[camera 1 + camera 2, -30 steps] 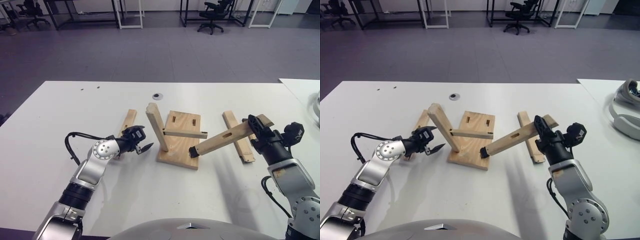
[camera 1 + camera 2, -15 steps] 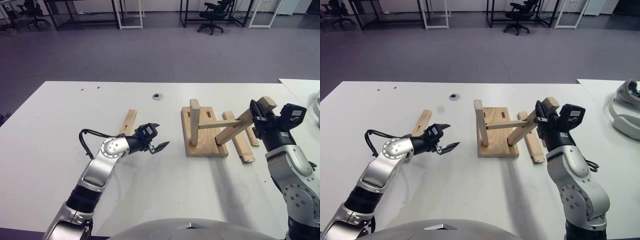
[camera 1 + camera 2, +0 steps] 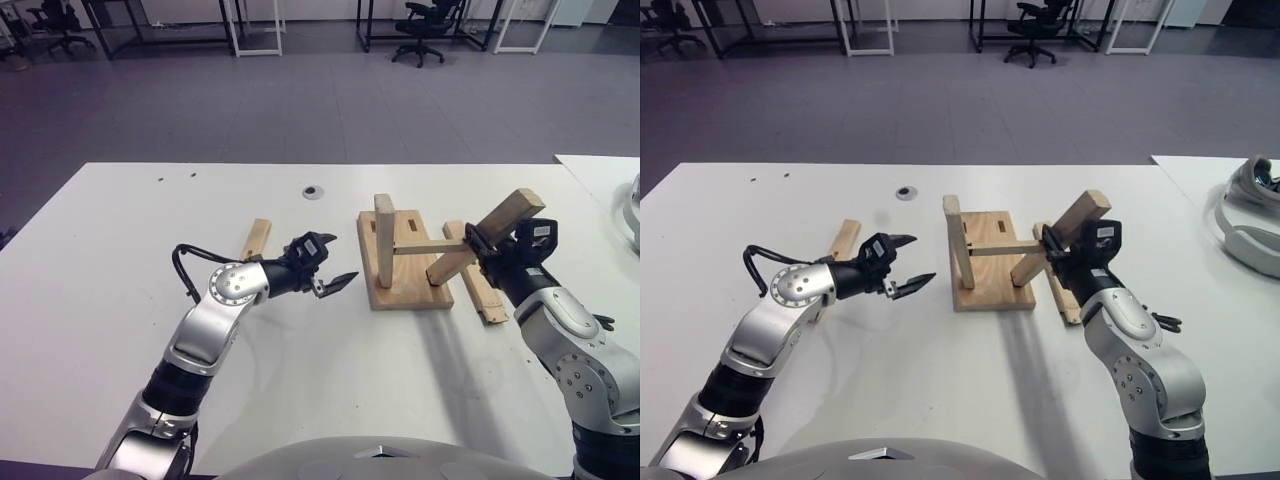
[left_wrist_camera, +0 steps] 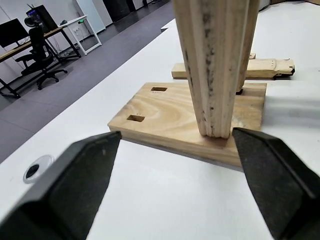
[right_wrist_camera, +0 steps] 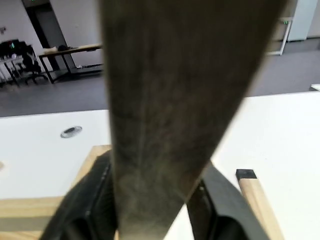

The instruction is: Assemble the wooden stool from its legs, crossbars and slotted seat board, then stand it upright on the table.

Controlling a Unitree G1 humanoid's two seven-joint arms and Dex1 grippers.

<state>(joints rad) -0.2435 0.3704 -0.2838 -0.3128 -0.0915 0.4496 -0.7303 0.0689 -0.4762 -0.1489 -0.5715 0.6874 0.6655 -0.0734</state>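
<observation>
Seat board (image 3: 410, 287) of grained wood, square-section leg (image 3: 512, 212)

Right of centre, flat on the surface: pale seat board (image 3: 410, 288), two open slots (image 4: 159, 89) near one edge. Upright at its left edge: one leg (image 3: 385, 240). From there, thin crossbar (image 3: 425, 246) across to tilted leg (image 3: 492, 230), foot on the board, top leaning up and right. Flat beside the board's right edge: another leg (image 3: 486, 298). Well left: loose bar (image 3: 256, 239), flat.
</observation>
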